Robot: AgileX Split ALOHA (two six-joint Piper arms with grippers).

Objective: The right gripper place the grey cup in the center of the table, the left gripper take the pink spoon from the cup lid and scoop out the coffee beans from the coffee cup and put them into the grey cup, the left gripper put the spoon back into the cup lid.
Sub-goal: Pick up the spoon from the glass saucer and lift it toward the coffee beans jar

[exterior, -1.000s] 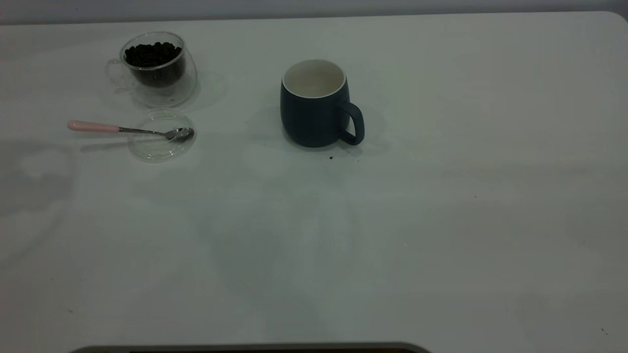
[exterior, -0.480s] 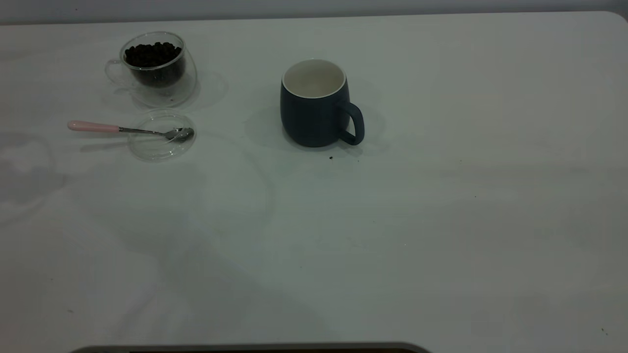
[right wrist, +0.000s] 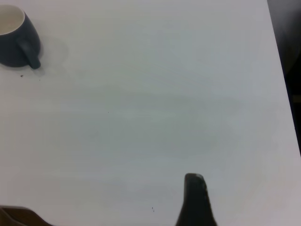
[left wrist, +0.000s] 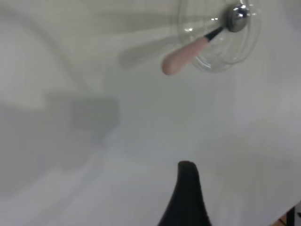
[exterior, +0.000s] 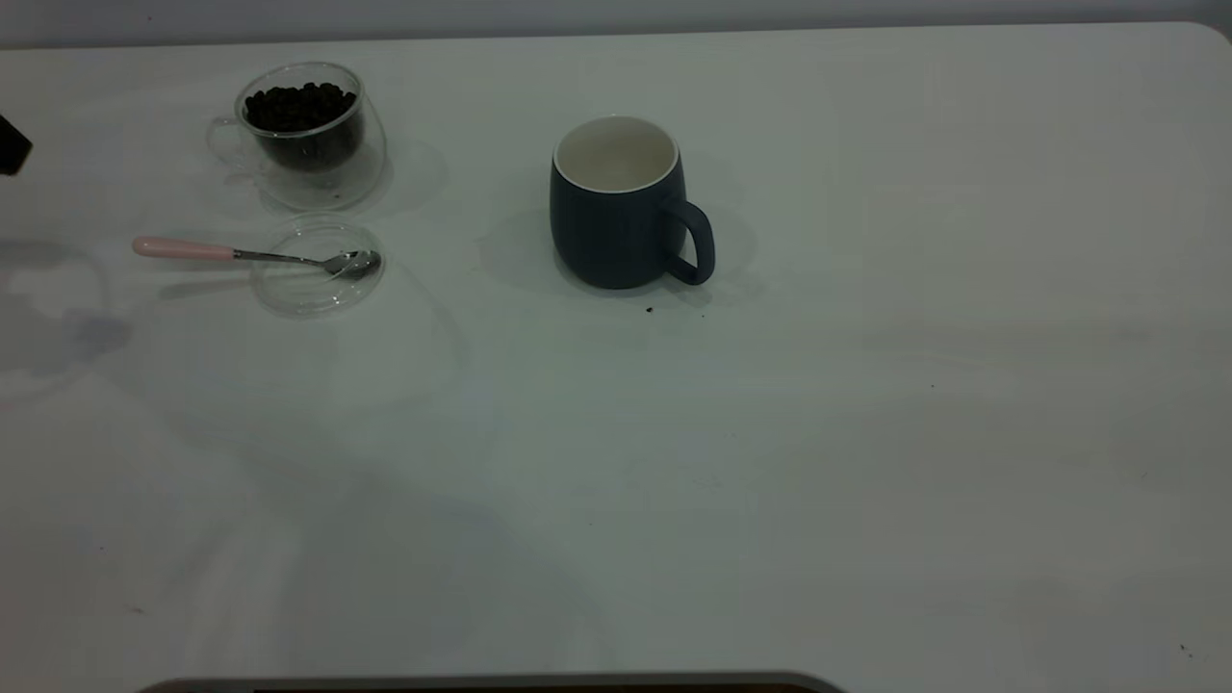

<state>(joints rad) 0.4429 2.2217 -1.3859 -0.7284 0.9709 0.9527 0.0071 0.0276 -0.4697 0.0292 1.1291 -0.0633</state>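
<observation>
The grey cup (exterior: 616, 207) stands upright near the table's (exterior: 866, 433) middle, handle toward the front right, its white inside bare; it also shows in the right wrist view (right wrist: 16, 40). The coffee cup (exterior: 303, 135) with coffee beans (exterior: 300, 106) stands at the back left. In front of it the pink spoon (exterior: 192, 250) lies with its bowl in the cup lid (exterior: 318, 279). The left gripper (exterior: 12, 152) is just inside the left edge, apart from the spoon. In the left wrist view the spoon (left wrist: 186, 56) and lid (left wrist: 221, 42) lie ahead of the gripper (left wrist: 188, 197). The right gripper (right wrist: 195, 200) hangs over bare table, far from the grey cup.
A few dark specks (exterior: 649, 310) lie in front of the grey cup. The table's right edge (right wrist: 282, 94) shows in the right wrist view. A dark rim (exterior: 481, 683) runs along the front edge.
A black part of the left gripper has come into the exterior view at the left edge. The shadows on the table have drifted left. Cups, lid and spoon have not moved.
</observation>
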